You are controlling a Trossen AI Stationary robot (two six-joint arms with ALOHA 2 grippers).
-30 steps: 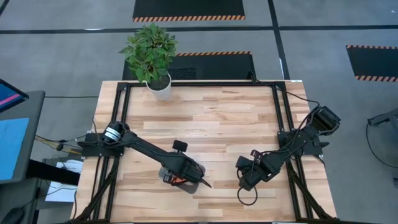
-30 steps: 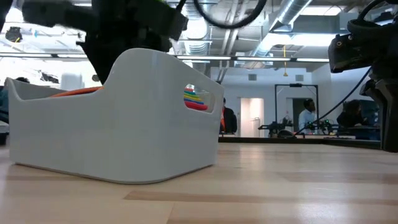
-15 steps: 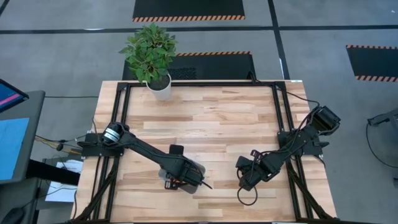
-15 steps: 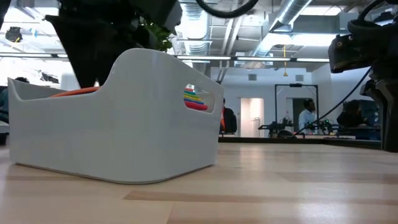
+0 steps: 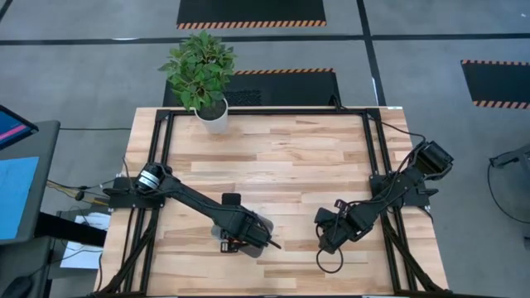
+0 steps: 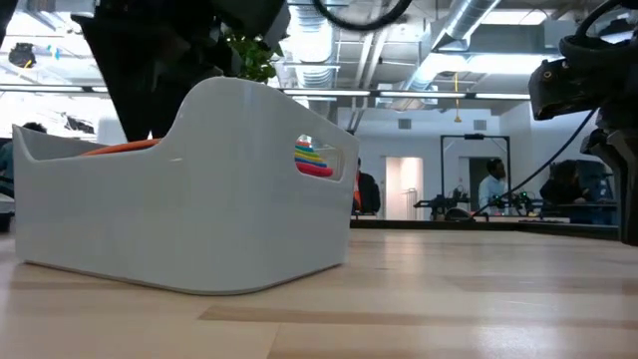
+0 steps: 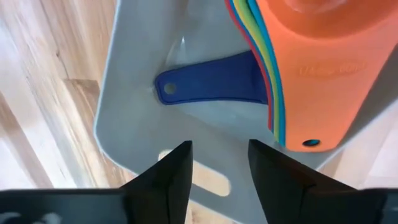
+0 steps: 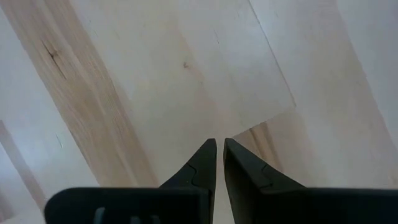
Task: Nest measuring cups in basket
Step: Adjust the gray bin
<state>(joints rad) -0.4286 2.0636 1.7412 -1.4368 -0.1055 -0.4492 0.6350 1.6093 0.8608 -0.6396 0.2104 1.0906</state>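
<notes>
high view: the left arm reaches across the wooden counter (image 5: 281, 165) toward its near edge, and the left claw (image 5: 248, 242) hangs over the basket (image 5: 263, 225), which is mostly hidden under it; a bit of orange shows there. the right arm lies folded at the right side, its right claw (image 5: 325, 245) well apart from the basket, over bare wood. a plant (image 5: 199, 70) in a white pot (image 5: 213, 120) stands at the far edge.

low view: the basket (image 6: 179, 214) sits on the counter (image 6: 449, 299) at the left, filling much of the picture. through its handle slot the stacked cups (image 6: 313, 160) show as coloured edges, and an orange rim shows over the low wall. the dark arm stands above the basket. people show far back in the room.

left wrist view: the left claw (image 7: 217, 165) stands part open and holds nothing, its fingers (image 7: 171, 171) above the basket (image 7: 124, 124) floor. the cups (image 7: 311, 62) lie nested inside, orange on top. the dark blue cup's handle (image 7: 211, 79) points out from under the stack.

right wrist view: the right claw (image 8: 219, 163) is nearly closed, holding nothing, over the bare counter (image 8: 155, 74).
</notes>
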